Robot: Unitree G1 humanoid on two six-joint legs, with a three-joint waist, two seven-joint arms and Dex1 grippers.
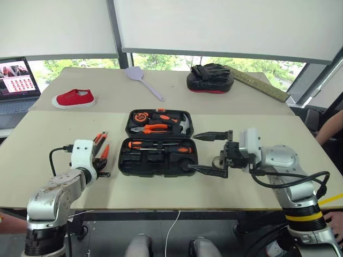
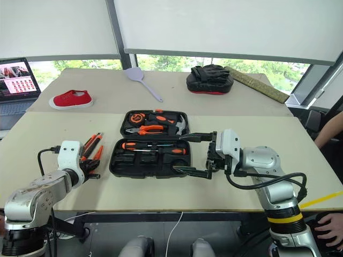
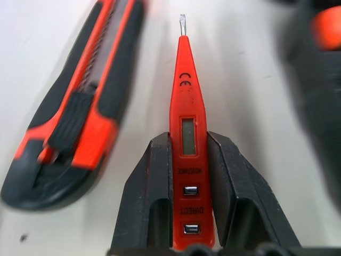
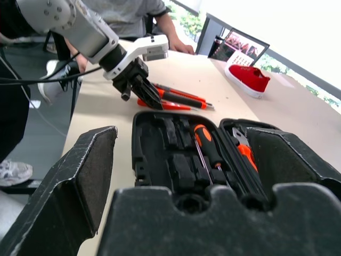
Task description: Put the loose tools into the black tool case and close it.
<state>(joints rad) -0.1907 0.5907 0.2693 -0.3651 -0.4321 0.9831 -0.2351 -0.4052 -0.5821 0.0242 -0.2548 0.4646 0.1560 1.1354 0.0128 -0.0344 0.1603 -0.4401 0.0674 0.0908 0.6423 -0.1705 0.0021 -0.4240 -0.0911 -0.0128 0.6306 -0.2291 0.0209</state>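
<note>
The black tool case (image 1: pixel 158 143) lies open and flat at the middle of the pale bench (image 1: pixel 257 182), a textured plastic shell with two hinged halves and moulded slots. The far half holds orange-handled pliers (image 1: pixel 150 128), a steel-headed hammer (image 1: pixel 185 124) and a round tape measure (image 1: pixel 140 116); the near half holds two slim orange-and-black screwdrivers (image 1: pixel 161 145) lying crosswise, with the other moulded slots dark. Left of the case, on the bare bench, loose tools lie close together: an orange-and-black utility knife (image 3: pixel 74 112) with a ribbed slider, and a slim red plastic tester screwdriver (image 3: pixel 186 128) with a small display window and a flat metal tip. The left hand (image 3: pixel 187 186) has its two black fingers pressed against either side of the tester's flat handle, gripping it; the knife lies just beside it, apart from the fingers. The right hand (image 1: pixel 211 152) hovers at the right edge of the case, pointing left, its two tapered black fingers spread wide and holding nothing, one above the far half's corner and one over the near half's corner. On the far bench sit a red canvas shoe (image 1: pixel 73 98) at the left, a pale grey spatula (image 1: pixel 143 80) at the middle, a black padded mitt with red edge (image 1: pixel 210 78) at the right, and a long flat olive-toned board (image 1: pixel 260 83) beyond it. A laptop (image 1: pixel 17 80) with a lit screen stands at the far left. A person's arm (image 1: pixel 329 128) shows at the right edge.
</note>
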